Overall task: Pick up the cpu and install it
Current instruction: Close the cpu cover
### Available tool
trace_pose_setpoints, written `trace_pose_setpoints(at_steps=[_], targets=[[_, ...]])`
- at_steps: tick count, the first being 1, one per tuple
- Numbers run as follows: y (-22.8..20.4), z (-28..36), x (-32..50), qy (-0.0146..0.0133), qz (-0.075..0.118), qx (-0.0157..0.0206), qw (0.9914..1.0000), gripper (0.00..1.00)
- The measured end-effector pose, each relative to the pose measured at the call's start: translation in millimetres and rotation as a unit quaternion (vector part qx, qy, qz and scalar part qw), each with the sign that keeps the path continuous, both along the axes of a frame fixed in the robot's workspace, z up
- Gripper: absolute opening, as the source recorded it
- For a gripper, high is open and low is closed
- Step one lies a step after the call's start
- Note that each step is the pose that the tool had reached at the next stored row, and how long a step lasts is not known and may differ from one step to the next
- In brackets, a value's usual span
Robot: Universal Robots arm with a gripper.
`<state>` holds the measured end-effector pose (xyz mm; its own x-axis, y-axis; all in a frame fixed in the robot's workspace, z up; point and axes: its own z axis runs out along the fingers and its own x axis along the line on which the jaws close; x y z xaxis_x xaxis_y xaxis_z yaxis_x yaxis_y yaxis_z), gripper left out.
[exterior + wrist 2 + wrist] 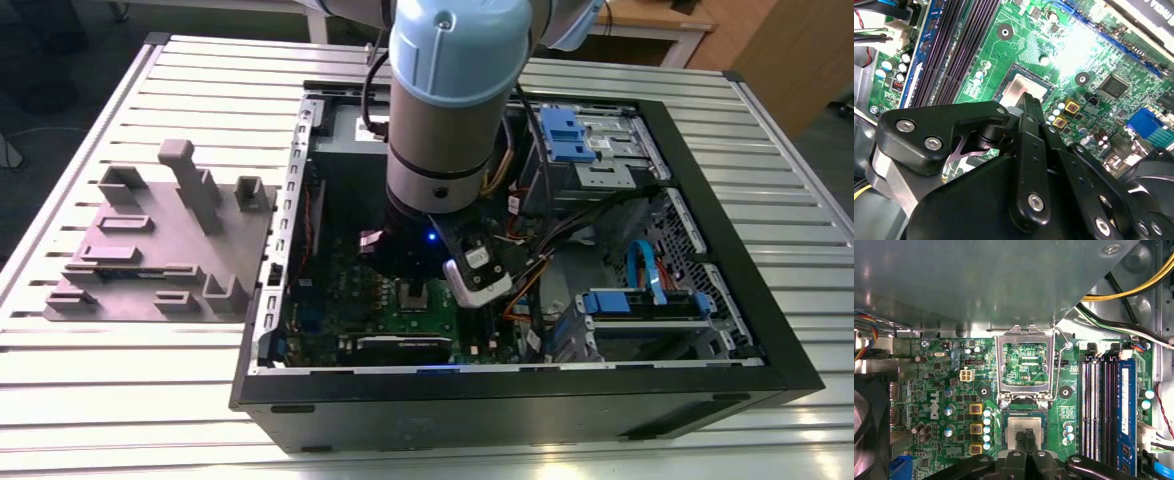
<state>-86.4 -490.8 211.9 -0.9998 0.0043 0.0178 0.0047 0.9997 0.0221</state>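
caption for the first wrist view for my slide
Gripper over the cpu, which lies in the motherboard socket, the silver socket frame hinged open beside it.

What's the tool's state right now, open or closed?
The tool: closed, tips together above the cpu, which lies in the socket; apparently gripping nothing.

case (534, 398) open | grey block (154, 245) beside case | socket frame (1024, 333) raised
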Motion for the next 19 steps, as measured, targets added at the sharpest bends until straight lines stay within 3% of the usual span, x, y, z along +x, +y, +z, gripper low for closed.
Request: trace_pose_setpoints(at_steps=[5, 12, 19], targets=[[0.0, 6.6, -0.3, -0.0021, 0.000, 0.0000, 1.00000, 0.10], [0.0, 20.5, -0.5, -0.0035, 0.000, 0.0000, 0.99999, 0.10], [0.0, 21.8, -0.5, -0.0039, 0.000, 0.0000, 0.99999, 0.10]])
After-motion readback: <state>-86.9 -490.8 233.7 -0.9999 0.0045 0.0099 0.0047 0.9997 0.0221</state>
